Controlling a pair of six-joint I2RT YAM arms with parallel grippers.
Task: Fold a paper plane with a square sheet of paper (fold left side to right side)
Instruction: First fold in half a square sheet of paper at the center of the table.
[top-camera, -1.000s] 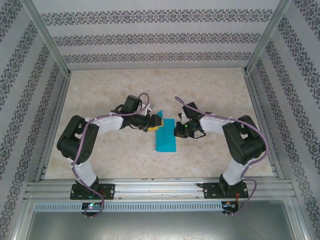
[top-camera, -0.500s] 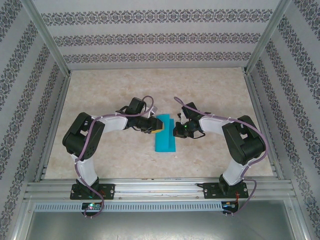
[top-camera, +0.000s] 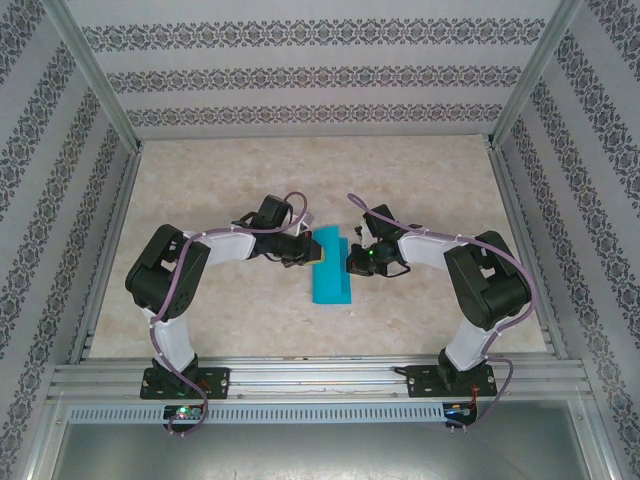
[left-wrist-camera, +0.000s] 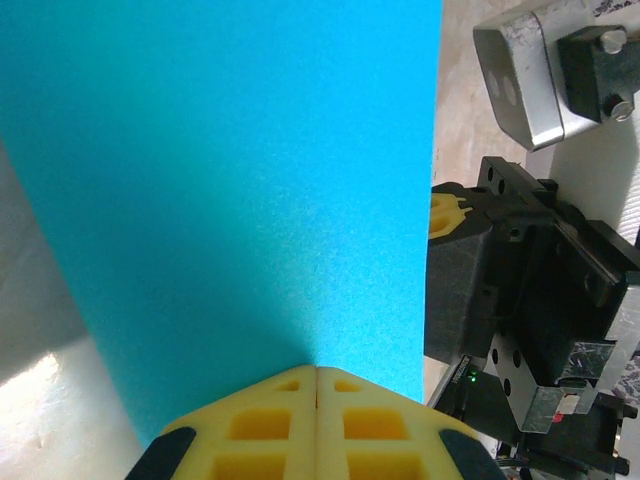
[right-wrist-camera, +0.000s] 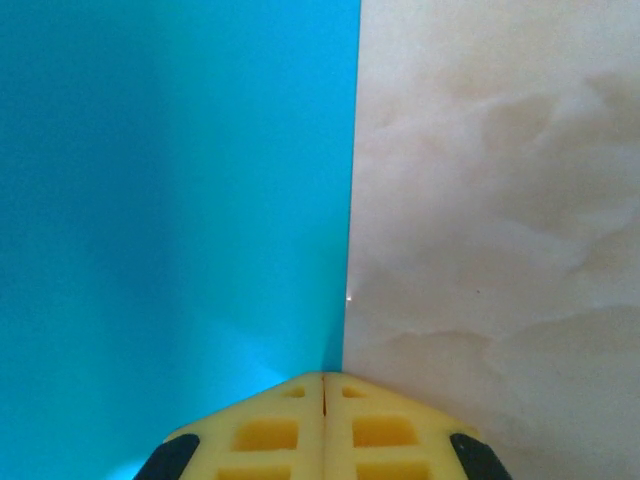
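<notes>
- Pressing shut, the left gripper (left-wrist-camera: 317, 370) has its fingers clenched; the square sheet of paper (left-wrist-camera: 230, 180) spreads straight ahead of the tips, touching them.
- Clenched likewise: right gripper (right-wrist-camera: 323, 376). The paper's edge runs ahead from its tip seam, with bare table (right-wrist-camera: 500, 200) beside it.
- Paper actually pinched: cannot tell.
- From above, the sheet lies between both grippers.

The teal-blue paper (top-camera: 331, 270) lies on the table as a narrow, matte strip, apparently doubled over lengthwise, directly between the two grippers. Its left long side meets the tips of the left gripper (top-camera: 317, 252). Its straight right edge runs forward from the tips of the right gripper (top-camera: 349, 262).
</notes>
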